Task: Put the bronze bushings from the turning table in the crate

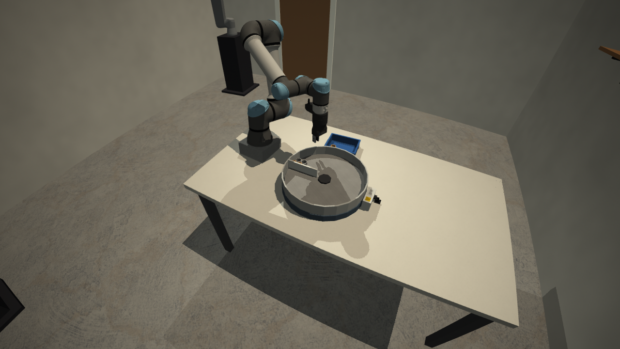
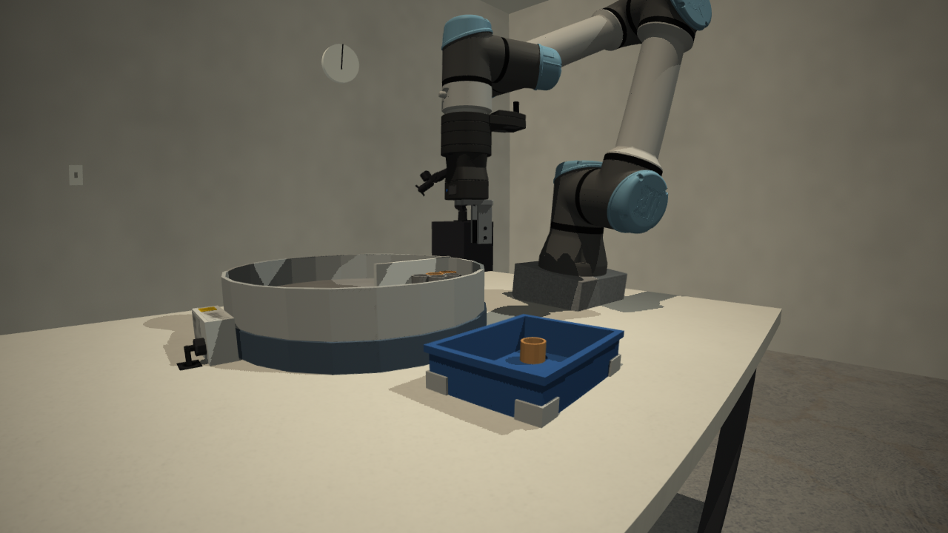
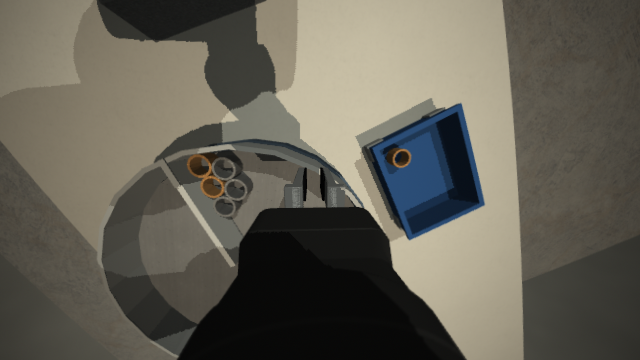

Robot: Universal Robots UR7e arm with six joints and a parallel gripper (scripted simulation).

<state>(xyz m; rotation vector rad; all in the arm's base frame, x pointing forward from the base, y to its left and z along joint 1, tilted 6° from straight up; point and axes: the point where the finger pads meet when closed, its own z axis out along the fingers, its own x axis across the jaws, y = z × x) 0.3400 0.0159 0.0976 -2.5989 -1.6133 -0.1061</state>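
We see our gripper (image 1: 315, 139) (image 2: 481, 240) (image 3: 313, 178) hanging over the table's near-crate side of the turntable (image 1: 325, 211) (image 2: 351, 311) (image 3: 120, 197), fingers apart with nothing between them. In the wrist view, two bronze bushings (image 3: 206, 176) lie left of our fingers, well apart from them, touching steel bushings (image 3: 229, 181) beside the divider (image 1: 302, 167) (image 2: 404, 272) (image 3: 200, 215). To the right, one bronze bushing (image 2: 532, 350) (image 3: 402, 158) stands in the crate (image 1: 343, 148) (image 2: 483, 377) (image 3: 470, 155).
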